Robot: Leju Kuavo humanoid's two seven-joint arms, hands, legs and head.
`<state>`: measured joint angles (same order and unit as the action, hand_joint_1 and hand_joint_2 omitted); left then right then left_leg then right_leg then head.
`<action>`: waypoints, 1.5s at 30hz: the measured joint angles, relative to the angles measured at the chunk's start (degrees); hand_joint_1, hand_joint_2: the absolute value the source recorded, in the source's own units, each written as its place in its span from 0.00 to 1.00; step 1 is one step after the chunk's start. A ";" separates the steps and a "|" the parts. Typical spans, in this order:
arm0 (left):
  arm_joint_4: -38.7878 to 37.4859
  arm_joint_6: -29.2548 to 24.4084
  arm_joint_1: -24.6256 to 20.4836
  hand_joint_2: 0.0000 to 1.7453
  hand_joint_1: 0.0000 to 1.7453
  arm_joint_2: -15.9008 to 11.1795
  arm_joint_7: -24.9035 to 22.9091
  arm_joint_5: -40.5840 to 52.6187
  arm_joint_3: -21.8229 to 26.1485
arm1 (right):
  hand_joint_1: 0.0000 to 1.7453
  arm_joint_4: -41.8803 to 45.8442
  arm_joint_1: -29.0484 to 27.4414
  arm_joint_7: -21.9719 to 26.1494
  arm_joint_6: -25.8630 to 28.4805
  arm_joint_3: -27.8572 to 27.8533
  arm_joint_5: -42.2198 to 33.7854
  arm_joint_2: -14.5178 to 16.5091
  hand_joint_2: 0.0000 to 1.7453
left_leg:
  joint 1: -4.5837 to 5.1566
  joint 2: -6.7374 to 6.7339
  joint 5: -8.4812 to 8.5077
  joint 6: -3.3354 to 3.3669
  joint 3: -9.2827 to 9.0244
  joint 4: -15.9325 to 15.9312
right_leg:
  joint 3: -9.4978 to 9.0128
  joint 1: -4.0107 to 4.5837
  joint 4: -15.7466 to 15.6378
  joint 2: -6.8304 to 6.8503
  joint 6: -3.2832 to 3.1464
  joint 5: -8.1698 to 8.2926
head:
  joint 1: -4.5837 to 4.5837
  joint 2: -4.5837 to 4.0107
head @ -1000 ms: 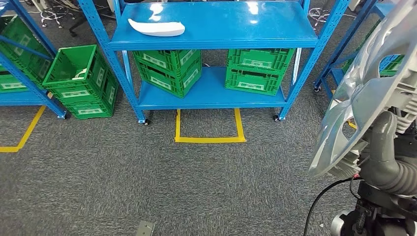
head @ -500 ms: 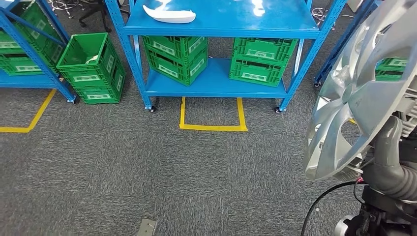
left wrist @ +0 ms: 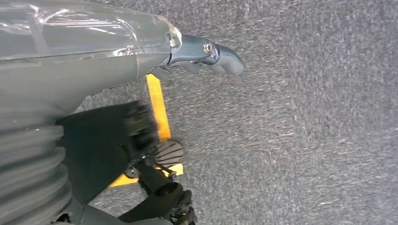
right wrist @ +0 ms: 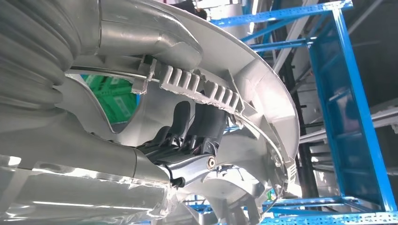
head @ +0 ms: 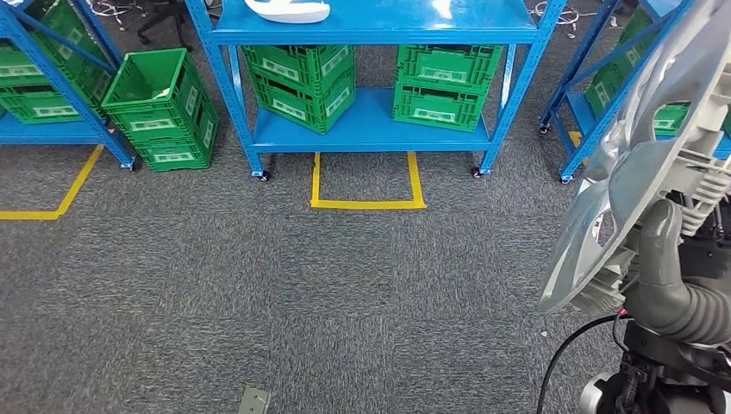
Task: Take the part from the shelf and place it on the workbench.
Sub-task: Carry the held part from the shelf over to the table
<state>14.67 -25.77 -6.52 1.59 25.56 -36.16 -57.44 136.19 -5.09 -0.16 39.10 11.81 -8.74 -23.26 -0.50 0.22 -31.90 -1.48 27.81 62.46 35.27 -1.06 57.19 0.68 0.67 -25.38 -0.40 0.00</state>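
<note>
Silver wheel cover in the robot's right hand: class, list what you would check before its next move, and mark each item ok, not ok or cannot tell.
1. Right hand grips the silver wheel cover: ok, fingers pass through an opening.
2. Cover off the blue shelf: ok.
3. Left hand free: ok, it holds nothing over the carpet.
4. Workbench located: cannot tell.
5. Carpet ahead free of obstacles: ok, apart from a small grey piece at the near edge.

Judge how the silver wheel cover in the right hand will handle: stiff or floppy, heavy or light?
Probably stiff: the wheel cover keeps its dished shape though held at one spot. Likely light, being thin, open-spoked moulding carried by the right hand alone. Its broad overhang may make it swing.
</note>
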 joint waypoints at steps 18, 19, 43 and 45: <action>-0.43 1.29 -0.19 1.00 0.00 0.08 -4.32 0.18 -0.86 | 1.00 -0.36 1.86 -1.86 -0.02 3.32 7.40 0.23 1.00 | 2.13 1.15 3.54 2.85 2.93 -6.77 | -6.44 0.56 -1.64 -2.79 -0.86 -3.81 | 1.48 0.00; -0.48 1.27 -0.18 1.00 0.00 0.00 -4.39 0.17 -0.91 | 1.00 -0.36 2.06 -1.90 -0.03 3.56 7.65 0.26 1.00 | 2.13 1.38 3.58 2.61 3.26 -6.55 | -6.45 0.44 -2.02 -2.10 -0.92 -3.68 | 1.62 0.00; -0.63 0.96 0.15 1.00 0.00 -0.76 -8.88 4.14 -4.42 | 1.00 -2.20 4.16 0.51 -0.02 7.94 1.71 1.10 1.00 | 0.36 -0.96 0.48 3.83 2.00 -5.50 | -3.52 -0.83 1.65 1.11 2.46 -2.92 | 1.16 0.00; -0.62 0.94 0.14 1.00 0.00 -0.71 -8.96 4.33 -4.65 | 1.00 -2.22 4.27 0.55 -0.02 8.06 1.63 1.10 1.00 | 0.44 -0.98 0.23 3.96 1.59 -5.50 | -1.52 -0.75 5.10 0.54 2.37 -4.46 | 1.32 0.00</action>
<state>14.04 -24.83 -6.38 0.88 16.59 -31.82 -62.09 133.96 -0.81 0.39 39.08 19.87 -7.11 -22.16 -0.06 -0.76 -31.67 2.48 29.40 56.97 33.75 -1.81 62.29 1.22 3.04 -29.84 0.91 0.00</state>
